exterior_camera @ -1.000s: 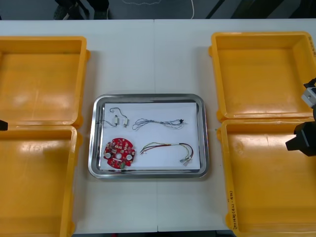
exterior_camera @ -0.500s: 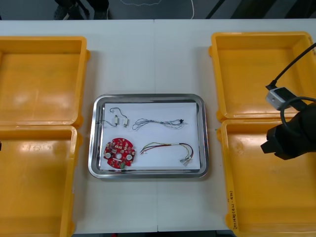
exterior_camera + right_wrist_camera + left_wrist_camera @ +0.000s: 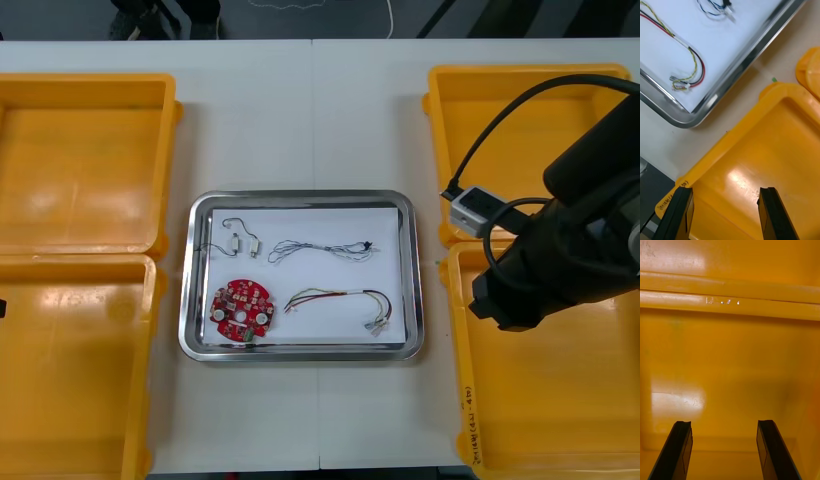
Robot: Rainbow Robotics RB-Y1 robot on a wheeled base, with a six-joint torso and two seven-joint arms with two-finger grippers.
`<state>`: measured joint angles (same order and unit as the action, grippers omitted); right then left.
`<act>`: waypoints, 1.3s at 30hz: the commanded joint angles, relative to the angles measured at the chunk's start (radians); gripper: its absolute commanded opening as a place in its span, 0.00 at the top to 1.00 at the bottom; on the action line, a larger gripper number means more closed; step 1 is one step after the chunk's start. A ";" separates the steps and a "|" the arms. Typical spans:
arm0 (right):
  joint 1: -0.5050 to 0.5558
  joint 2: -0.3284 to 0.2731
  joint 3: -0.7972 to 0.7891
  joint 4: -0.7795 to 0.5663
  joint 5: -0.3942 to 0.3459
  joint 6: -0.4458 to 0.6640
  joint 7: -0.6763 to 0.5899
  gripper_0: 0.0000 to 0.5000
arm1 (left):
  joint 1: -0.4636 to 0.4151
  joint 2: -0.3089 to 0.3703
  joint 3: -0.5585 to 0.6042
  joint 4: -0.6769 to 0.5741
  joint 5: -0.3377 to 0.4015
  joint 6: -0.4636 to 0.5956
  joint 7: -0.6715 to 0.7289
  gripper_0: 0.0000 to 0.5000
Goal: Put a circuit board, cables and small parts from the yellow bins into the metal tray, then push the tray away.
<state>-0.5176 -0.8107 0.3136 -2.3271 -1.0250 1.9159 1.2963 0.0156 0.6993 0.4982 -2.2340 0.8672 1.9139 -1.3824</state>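
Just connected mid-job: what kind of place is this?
Likely an electronics kitting bench: yellow bins flank a metal tray holding a red circuit board and cables. Right gripper and left gripper hang open over bins.

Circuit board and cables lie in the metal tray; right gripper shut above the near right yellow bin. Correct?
Not shut: the right wrist view shows the right gripper open above the near right yellow bin. Circuit board and cables do lie in the metal tray.
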 commanded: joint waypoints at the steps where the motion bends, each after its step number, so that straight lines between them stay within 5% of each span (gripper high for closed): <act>1: -0.099 0.062 0.122 -0.028 0.063 0.004 0.061 0.00 | 0.021 0.045 0.022 -0.033 0.010 0.006 -0.121 0.00; 17: -0.240 0.242 0.371 0.097 0.210 -0.020 0.227 0.00 | 0.018 0.045 0.020 -0.041 0.006 0.006 -0.133 0.00; 27: -0.272 0.297 0.414 0.199 0.218 -0.072 0.390 0.00 | 0.018 0.045 0.020 -0.041 0.006 0.006 -0.133 0.00; 39: -0.314 0.367 0.599 0.227 0.353 -0.153 0.422 0.00 | 0.018 0.045 0.020 -0.041 0.006 0.006 -0.133 0.00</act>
<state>-0.7896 -0.4796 0.8660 -2.0956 -0.6930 1.7808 1.7046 0.0156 0.7002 0.4982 -2.2456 0.8682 1.9139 -1.3884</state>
